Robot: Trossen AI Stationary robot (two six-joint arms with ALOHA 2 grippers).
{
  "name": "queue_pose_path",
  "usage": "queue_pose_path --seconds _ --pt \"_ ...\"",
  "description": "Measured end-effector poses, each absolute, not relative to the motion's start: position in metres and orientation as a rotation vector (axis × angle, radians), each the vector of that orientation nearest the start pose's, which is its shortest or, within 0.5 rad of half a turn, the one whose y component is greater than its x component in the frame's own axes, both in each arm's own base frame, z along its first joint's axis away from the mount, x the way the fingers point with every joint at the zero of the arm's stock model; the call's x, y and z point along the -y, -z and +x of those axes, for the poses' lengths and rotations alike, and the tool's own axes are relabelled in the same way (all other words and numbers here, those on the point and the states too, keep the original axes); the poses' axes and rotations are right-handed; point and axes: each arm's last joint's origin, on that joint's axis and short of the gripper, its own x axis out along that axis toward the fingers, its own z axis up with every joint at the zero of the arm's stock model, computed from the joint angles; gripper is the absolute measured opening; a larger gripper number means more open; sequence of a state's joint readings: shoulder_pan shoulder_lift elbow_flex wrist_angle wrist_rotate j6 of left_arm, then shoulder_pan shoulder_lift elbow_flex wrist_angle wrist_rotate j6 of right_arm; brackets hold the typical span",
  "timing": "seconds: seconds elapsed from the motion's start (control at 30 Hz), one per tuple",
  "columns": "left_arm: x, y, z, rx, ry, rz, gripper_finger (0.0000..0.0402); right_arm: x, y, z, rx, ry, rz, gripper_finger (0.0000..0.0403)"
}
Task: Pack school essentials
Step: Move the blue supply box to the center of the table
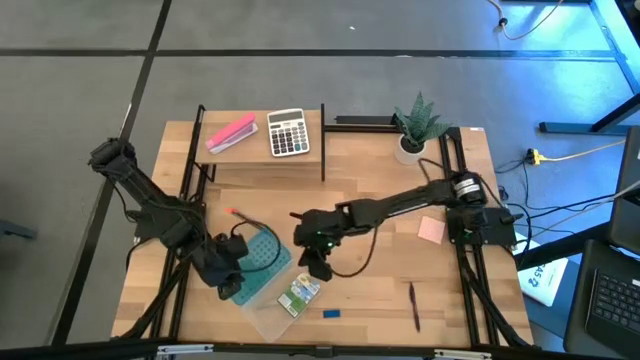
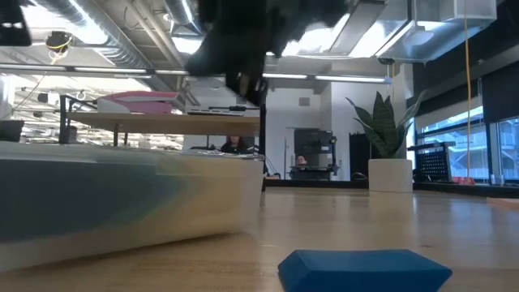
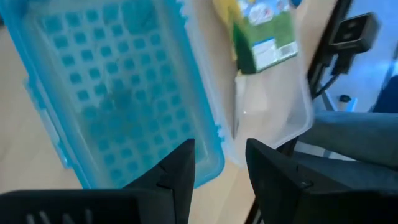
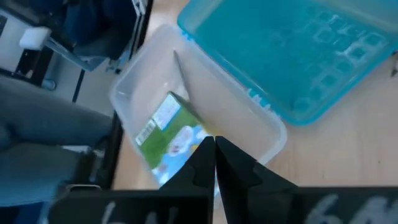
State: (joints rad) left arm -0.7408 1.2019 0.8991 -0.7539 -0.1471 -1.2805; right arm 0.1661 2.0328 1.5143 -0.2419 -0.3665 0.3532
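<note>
Under right gripper (image 4: 214, 163): crayon box (image 4: 166, 138) lying in clear case (image 4: 261, 134)
Right fingers: pinching together, empty
Left gripper (image 3: 219, 163): hanging part open over blue lid (image 3: 112, 87)

- Crayon box (image 1: 299, 295) showing green and yellow, white label patch on it.
- Case lid (image 1: 255, 258) showing see-through teal with a grid of small squares.
- Case tray (image 4: 205, 118) looking clear, frosted white.
- Eraser (image 1: 331, 313) showing solid blue.
- Pen (image 1: 414, 305) reading dark red.
- Sticky note (image 1: 431, 229) showing pink.
- Calculator (image 1: 288, 132) showing grey, dark keys.
- Block (image 1: 231, 134) showing pink.
- Table (image 1: 380, 160) showing light wood grain.
</note>
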Motion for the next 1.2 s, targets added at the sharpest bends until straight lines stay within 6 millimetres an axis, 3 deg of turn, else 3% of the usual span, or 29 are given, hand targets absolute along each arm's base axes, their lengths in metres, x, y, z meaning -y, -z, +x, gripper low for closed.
queue_pose_path --seconds 0.1,0.27,0.6,0.87,1.2 --pt "0.154 -0.244 0.168 -1.132 -0.17 -0.694 0.0135 -0.079 -0.191 0.448 -0.841 -0.401 0.381 0.0015" --pt "0.158 -0.239 0.17 -1.149 -0.2 -0.701 0.0135 -0.078 -0.182 0.457 -0.774 -0.498 0.356 0.0015" --pt "0.162 -0.228 0.172 -1.184 -0.264 -0.692 0.0135 -0.078 -0.156 0.463 -0.797 -0.5 0.307 0.0015" --pt "0.162 -0.228 0.173 -1.183 -0.265 -0.693 0.0135 -0.071 -0.154 0.464 -0.803 -0.461 0.303 0.0015" --pt "0.162 -0.228 0.172 -1.183 -0.275 -0.704 0.0135 -0.076 -0.146 0.464 -0.814 -0.486 0.276 0.0015"
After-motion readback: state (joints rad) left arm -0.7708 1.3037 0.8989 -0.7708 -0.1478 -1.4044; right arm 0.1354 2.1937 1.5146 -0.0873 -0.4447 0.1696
